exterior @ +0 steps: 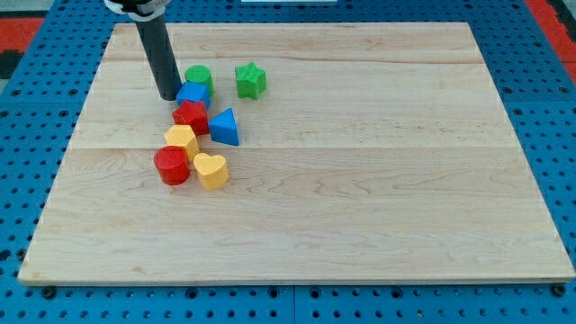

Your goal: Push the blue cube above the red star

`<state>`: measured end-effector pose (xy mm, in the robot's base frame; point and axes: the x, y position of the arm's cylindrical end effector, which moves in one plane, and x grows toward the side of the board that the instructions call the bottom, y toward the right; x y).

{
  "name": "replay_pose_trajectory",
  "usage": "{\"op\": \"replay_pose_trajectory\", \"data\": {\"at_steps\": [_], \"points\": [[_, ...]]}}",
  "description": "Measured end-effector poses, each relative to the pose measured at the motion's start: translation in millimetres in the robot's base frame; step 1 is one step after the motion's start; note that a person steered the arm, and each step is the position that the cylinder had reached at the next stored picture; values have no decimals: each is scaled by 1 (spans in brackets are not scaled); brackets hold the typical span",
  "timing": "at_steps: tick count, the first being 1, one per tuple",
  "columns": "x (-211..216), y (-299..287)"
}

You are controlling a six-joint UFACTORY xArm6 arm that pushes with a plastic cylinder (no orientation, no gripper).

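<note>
The blue cube (193,94) lies at the upper left of the wooden board (378,180), directly above and touching the red star (192,117). My tip (169,95) rests on the board at the blue cube's left side, touching or almost touching it. The dark rod rises from the tip toward the view's top left.
A green cylinder (198,76) sits just above the blue cube. A green star (251,80) lies to the right. A blue triangle (225,127) is right of the red star. Below lie a yellow block (182,139), a red cylinder (171,166) and a yellow heart (211,170).
</note>
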<state>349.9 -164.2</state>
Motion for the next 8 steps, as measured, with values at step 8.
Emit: {"op": "replay_pose_trajectory", "data": {"at_steps": [8], "points": [[98, -19]]}}
